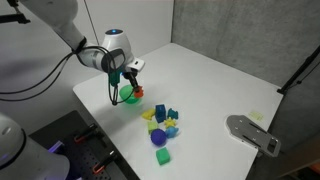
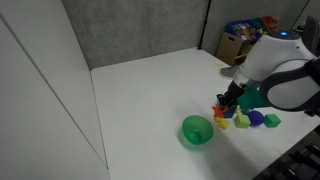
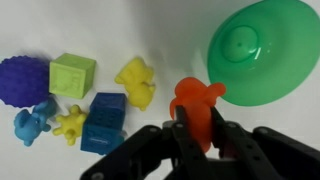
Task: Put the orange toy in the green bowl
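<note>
My gripper [image 3: 194,128] is shut on the orange toy [image 3: 195,100], an irregular orange-red piece held above the white table. The green bowl [image 3: 262,50] lies at the upper right of the wrist view, right beside the toy. In an exterior view the bowl [image 2: 196,130] sits on the table left of the gripper [image 2: 229,103]. In an exterior view the gripper [image 1: 130,82] hangs over the bowl [image 1: 129,96], which it partly hides.
A cluster of toys lies beside the bowl: a purple spiky ball [image 3: 20,80], a green cube [image 3: 73,75], a yellow toy [image 3: 136,82], a blue cube [image 3: 104,120], a small blue figure [image 3: 32,122]. A grey device [image 1: 252,132] sits on the table.
</note>
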Tool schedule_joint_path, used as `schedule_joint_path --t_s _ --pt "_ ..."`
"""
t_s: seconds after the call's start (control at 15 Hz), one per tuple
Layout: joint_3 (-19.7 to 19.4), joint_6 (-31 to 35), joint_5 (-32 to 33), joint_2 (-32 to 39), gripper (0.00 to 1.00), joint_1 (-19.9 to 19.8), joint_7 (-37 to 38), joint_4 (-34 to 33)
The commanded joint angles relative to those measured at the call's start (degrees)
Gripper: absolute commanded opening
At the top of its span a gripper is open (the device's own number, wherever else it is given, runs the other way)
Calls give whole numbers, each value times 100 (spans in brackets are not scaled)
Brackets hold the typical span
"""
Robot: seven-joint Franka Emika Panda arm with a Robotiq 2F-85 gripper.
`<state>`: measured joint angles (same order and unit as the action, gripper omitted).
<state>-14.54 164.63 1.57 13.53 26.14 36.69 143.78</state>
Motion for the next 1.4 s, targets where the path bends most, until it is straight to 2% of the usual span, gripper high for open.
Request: schedule_joint_path --t_s 0.0,0.07,0.2,0.6,1.0,1.33 --pt "539 -585 404 -302 8 -46 601 -326" --pt "751 -851 455 -330 51 -98 691 -433" --pt "1094 -1169 515 -410 52 -214 786 -547" --pt "1718 -1832 332 -1180 99 -659 702 -490" --pt "2195 -3049 -335 -2508 100 -1136 201 -342" --pt "2309 -4422 -658 -3820 100 -1418 -6 -43"
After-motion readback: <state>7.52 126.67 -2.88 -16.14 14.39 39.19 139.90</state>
